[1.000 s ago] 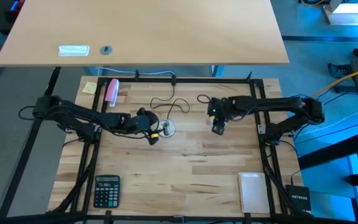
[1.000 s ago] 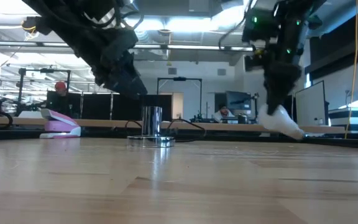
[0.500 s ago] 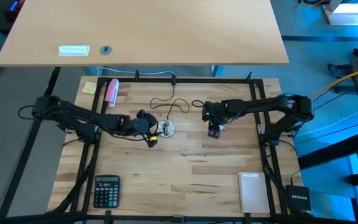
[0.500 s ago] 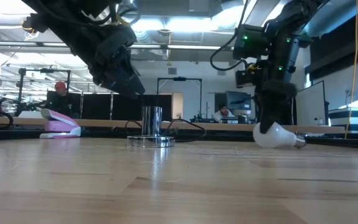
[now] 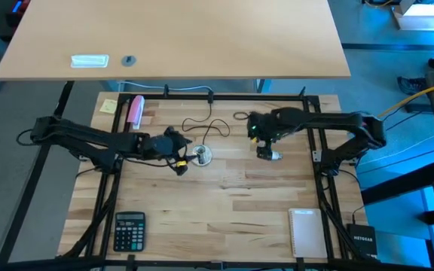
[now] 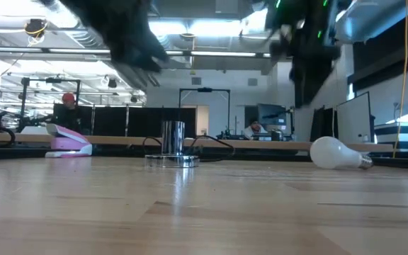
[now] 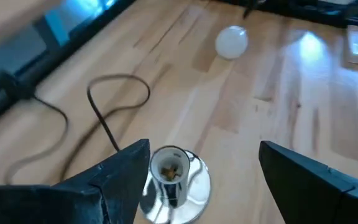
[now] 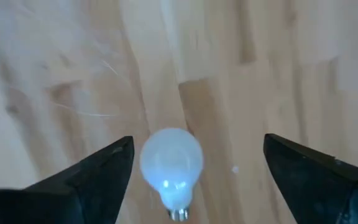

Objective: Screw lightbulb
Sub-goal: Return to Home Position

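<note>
Where the overhead camera looks down on the desk (image 5: 224,203), the lightbulb (image 5: 270,154) lies on its side on the bare wood, right of the middle and well clear of every edge. My right pincer (image 5: 262,141) hangs just beside it, toward the edge where the pink-and-white object (image 5: 136,111) lies. My left pincer (image 5: 179,156) sits just left of the silver socket (image 5: 201,156); a calculator (image 5: 129,229) lies near the opposite edge's left corner.

From desk height, the lightbulb (image 6: 338,154) rests on the wood with its screw base pointing right, apart from the socket (image 6: 173,145). My right pincer (image 6: 307,67) and left pincer (image 6: 137,42) are blurred up above, touching nothing.

My left wrist camera shows my left pincer (image 7: 202,149) spread wide over the empty socket (image 7: 169,180), with the lightbulb (image 7: 232,42) well beyond it.

My right wrist camera shows my right pincer (image 8: 197,142) spread wide, its fingers (image 8: 104,165) clear of the lightbulb (image 8: 171,163) lying beneath.
</note>
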You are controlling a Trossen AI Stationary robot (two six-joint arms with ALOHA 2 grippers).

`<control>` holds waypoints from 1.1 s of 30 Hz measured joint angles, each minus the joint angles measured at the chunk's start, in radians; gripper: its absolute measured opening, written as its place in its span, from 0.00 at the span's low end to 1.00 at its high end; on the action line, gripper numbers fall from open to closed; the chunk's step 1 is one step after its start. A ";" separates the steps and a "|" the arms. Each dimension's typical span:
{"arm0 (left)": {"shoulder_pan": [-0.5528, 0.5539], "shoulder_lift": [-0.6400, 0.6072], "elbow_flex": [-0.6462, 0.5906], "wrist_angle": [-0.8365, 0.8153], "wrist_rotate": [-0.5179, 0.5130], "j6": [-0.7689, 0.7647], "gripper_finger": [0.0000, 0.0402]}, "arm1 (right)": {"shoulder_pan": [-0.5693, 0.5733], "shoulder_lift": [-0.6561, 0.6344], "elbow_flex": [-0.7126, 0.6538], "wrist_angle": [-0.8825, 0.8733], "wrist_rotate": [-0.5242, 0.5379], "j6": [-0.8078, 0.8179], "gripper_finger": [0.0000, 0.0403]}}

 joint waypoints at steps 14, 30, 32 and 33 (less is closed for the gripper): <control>-0.039 -0.452 -0.244 0.103 -0.005 0.132 0.48 | 0.000 -0.631 -0.522 0.790 -0.156 0.151 0.85; -0.087 -0.624 -0.514 0.324 0.028 0.144 0.41 | 0.000 -0.939 -0.862 0.939 -0.207 0.325 0.85; -0.088 -0.670 -0.546 0.327 0.029 0.144 0.41 | 0.000 -1.006 -0.893 0.940 -0.200 0.326 0.85; -0.088 -0.696 -0.561 0.326 0.028 0.144 0.41 | -0.001 -1.042 -0.904 0.938 -0.191 0.326 0.85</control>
